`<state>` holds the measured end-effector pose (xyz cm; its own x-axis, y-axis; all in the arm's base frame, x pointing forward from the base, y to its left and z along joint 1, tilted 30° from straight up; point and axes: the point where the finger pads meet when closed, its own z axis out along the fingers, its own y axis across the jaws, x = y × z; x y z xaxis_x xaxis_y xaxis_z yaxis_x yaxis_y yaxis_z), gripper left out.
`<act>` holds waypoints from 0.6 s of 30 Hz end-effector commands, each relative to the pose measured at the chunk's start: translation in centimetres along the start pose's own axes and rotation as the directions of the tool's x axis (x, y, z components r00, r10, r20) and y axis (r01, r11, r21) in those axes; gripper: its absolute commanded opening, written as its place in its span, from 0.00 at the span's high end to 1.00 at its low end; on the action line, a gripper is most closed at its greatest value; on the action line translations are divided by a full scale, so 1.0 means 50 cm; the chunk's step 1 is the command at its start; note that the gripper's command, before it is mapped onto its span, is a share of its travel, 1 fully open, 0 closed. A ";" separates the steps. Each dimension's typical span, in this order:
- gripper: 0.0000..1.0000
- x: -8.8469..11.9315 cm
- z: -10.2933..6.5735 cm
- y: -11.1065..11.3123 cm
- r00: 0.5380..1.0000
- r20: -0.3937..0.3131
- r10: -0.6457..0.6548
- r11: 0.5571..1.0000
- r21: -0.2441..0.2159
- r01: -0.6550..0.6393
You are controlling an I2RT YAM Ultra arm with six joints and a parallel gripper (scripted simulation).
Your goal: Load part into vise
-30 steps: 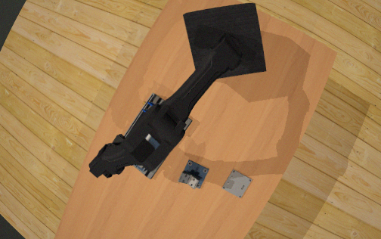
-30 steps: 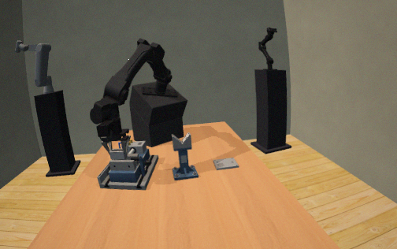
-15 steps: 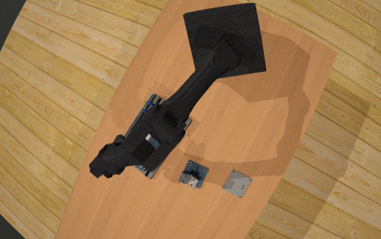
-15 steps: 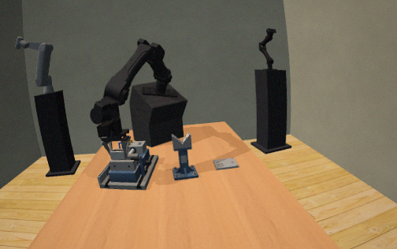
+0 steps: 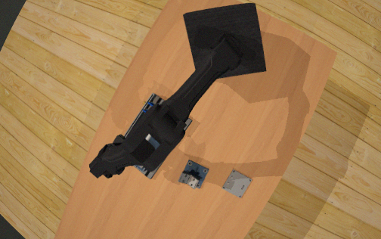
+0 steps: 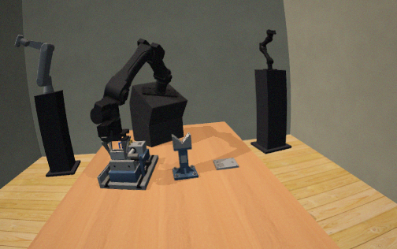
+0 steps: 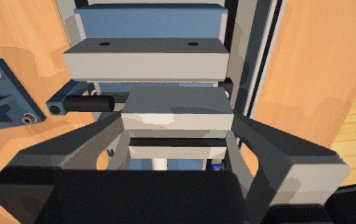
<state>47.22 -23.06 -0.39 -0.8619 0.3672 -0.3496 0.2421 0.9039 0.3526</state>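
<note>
Fixed jaw [image 6: 121, 165] [image 7: 145, 65], the drilled one at the near side of the vise [image 5: 151, 174] [image 6: 125, 185] [image 7: 145, 24], gives the part a wall to be squared against, so it makes sense that the part [image 6: 117, 155] [image 7: 177, 102] is carried between the jaws with a long side turned toward it. Their contact cannot be told, nor can the part's seating on the low bars. The fingers [image 6: 116, 150] stand partly open, clamped on the part's two ends, which leaves that long side free for the push. The face turned up looks plain in the wrist view, and no milled slot can be made out on it; the slot's direction wants checking before release. The work stop [image 7: 90, 103], a short dark rod, lies just beyond one gripped end, so that finger may get in the way of seating the end and probably calls for a later nudge. Farther back, the pale rod [image 6: 131, 151] [image 7: 159, 164] of the air cylinder marks the moving jaw. To the right on the table, the V-block [image 5: 193, 177] [image 6: 182, 143] stands empty, handy for a regrip, and farther right and back lies the bare infeed plate [image 5: 237, 183] [image 6: 225, 163].

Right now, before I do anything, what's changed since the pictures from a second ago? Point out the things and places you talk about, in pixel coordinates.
Nothing visibly changed: the arm [image 5: 196, 85] [image 6: 128, 71] holds its pose, with the gripper [image 6: 116, 151] [image 7: 177, 112] low over the vise [image 5: 150, 175] [image 6: 125, 176] [image 7: 145, 66]. I see nothing newly taken hold of or let go. The V-block stand [image 5: 193, 175] [image 6: 183, 159] [image 7: 15, 107] and infeed plate [image 5: 237, 181] [image 6: 226, 163] stayed put too.
</note>
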 end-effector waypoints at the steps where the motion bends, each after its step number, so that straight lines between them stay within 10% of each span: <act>1: 1.00 -0.022 -0.030 -0.010 0.999 0.041 0.004 1.000 0.016 -0.004; 18: 1.00 -0.019 -0.015 -0.010 0.999 0.035 0.002 1.000 0.014 -0.003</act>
<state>47.25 -23.08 -0.50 -0.8614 0.3682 -0.3499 0.2429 0.9036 0.3528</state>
